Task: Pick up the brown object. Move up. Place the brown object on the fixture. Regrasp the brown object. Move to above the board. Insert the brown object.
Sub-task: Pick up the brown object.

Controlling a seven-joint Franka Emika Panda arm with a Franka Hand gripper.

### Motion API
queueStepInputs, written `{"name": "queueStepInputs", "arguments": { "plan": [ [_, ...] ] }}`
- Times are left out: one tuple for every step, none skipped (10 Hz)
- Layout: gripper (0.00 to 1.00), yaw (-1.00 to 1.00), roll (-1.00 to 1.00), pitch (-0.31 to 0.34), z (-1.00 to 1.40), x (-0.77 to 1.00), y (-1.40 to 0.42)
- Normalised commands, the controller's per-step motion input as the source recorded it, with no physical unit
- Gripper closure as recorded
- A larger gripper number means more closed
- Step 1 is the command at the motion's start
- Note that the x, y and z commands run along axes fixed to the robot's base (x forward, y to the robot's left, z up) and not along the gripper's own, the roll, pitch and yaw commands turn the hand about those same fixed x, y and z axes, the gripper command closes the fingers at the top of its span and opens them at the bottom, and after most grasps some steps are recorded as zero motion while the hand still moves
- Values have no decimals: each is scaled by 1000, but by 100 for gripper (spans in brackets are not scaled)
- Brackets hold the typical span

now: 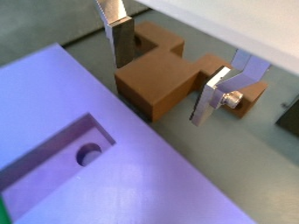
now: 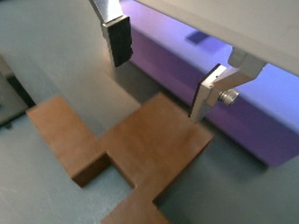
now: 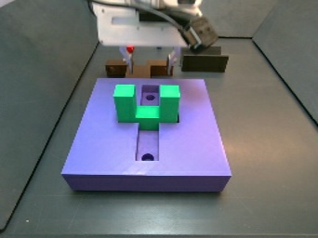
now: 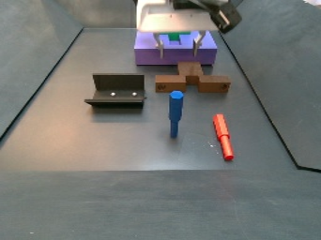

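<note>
The brown object (image 1: 158, 83) is a brown bar with a middle block that juts out sideways. It lies on the floor beside the lavender board (image 1: 82, 166), and shows in both side views (image 4: 192, 82) (image 3: 158, 68). My gripper (image 1: 160, 89) is open and empty just above it, with a finger on either side of the middle block and not touching it. It also shows in another wrist view (image 2: 158, 87) and in a side view (image 4: 182, 45). The board (image 3: 187, 139) bears a green U-shaped block (image 3: 145, 102). The dark fixture (image 4: 115, 91) stands apart from the bar.
A blue peg (image 4: 177, 112) stands upright and a red peg (image 4: 222, 136) lies flat on the floor in front of the brown object. The fixture also shows behind the board in a side view (image 3: 205, 63). Dark walls enclose the floor.
</note>
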Motion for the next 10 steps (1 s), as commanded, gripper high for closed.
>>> {"name": "queueStepInputs", "arguments": {
  "plan": [
    [0,-109,0,0,-246,-49,80],
    [0,-106,0,0,-206,-43,57],
    [0,-114,0,0,-197,-46,43],
    [0,-129,0,4,-91,-97,0],
    [0,-131,0,0,0,-231,0],
    [0,-103,-31,-64,77,-291,0],
    [0,-86,-70,-70,26,-186,0],
    [0,-94,-39,-56,0,-189,0],
    [0,-83,-34,-70,0,-251,0],
    [0,-37,-34,-67,-17,-151,0]
  ]
}}
